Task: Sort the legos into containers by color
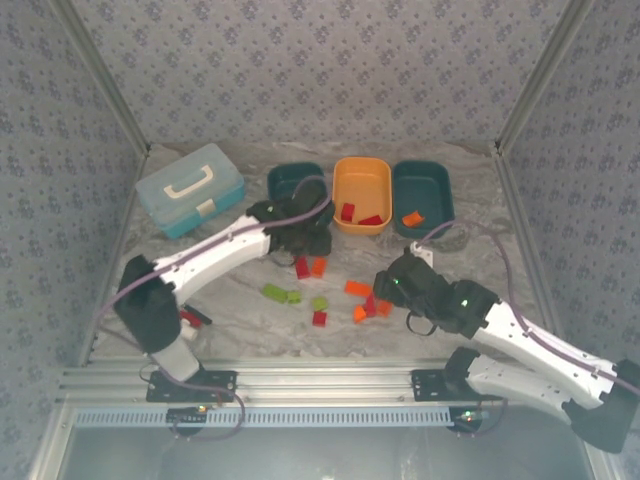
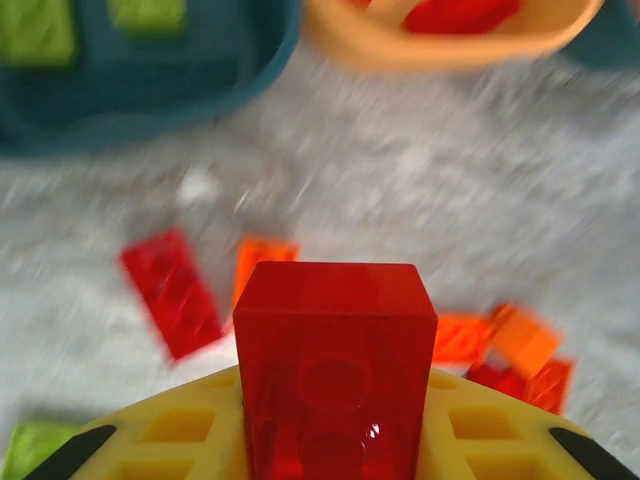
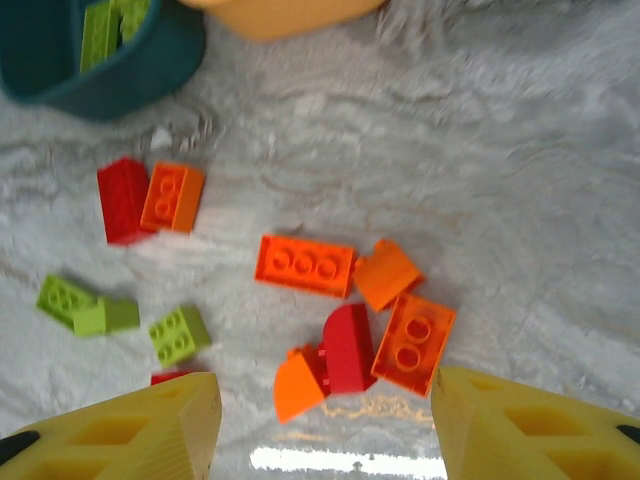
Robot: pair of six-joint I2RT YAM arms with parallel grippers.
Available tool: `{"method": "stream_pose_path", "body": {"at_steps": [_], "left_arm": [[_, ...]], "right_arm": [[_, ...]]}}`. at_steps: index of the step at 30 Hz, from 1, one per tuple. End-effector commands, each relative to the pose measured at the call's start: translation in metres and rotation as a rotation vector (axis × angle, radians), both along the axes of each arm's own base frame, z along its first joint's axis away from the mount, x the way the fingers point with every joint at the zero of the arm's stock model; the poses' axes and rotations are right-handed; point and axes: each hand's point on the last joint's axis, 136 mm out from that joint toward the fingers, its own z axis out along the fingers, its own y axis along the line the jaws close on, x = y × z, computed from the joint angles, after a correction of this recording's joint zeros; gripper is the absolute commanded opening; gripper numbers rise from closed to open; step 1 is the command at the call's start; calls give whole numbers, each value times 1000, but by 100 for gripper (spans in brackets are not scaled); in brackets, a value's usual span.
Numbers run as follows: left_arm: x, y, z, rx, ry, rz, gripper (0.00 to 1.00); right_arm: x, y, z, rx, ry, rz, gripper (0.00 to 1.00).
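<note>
1. While the left pincer (image 1: 303, 240) hangs just short of the left teal tub (image 1: 298, 178), the overhead view shows the sort partly done. Two red pieces lie in the orange tub (image 1: 362, 172) ahead and to its right, and one orange brick (image 1: 412, 218) lies in the right teal tub (image 1: 423, 175). About a dozen legos lie loose on the table (image 1: 240, 330) behind it. The right pincer (image 1: 395, 283) hovers just beside the mixed cluster (image 1: 368, 303).

2. From the left wrist, the left pincer (image 2: 335, 440) is pressed together on a red brick (image 2: 335, 340), which stands upright between its yellow fingers (image 2: 170, 430). Ahead and left is the left teal tub (image 2: 150, 95) holding green bricks (image 2: 35, 30). Ahead and right is the orange tub (image 2: 440, 50), where I judge this red brick belongs.

3. From the right wrist, the right pincer (image 3: 320, 430) is spread and holds nothing. The mixed cluster (image 3: 350, 345) of orange and red lies straight ahead between its fingers. A red-and-orange pair (image 3: 145, 198) sits farther ahead and left, and three green bricks (image 3: 178, 335) lie to the left. By my count well under half is sorted, with all three colours left to clear.
</note>
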Motion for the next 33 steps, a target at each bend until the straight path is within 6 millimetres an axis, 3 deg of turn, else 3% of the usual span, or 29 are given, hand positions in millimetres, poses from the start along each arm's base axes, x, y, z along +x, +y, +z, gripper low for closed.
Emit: {"method": "stream_pose_path", "body": {"at_steps": [1, 8, 16, 20, 26, 29, 33], "left_arm": [[36, -39, 7, -56, -29, -90, 34], [114, -105, -3, -84, -92, -132, 34], [173, -128, -43, -103, -132, -109, 35], [186, -130, -63, -95, -153, -111, 37], [186, -132, -96, -61, -114, -126, 43], [185, -135, -95, -77, -108, -131, 62], [183, -141, -71, -113, -138, -138, 72]], "right_arm": [[16, -7, 17, -9, -31, -37, 59], [29, -14, 24, 13, -33, -80, 59], [20, -20, 18, 44, -18, -87, 59], [14, -24, 14, 55, -12, -94, 59], [9, -28, 10, 63, -2, -100, 59], [8, -28, 8, 61, 2, -96, 59], [6, -28, 1, 45, 17, -88, 59]]}}
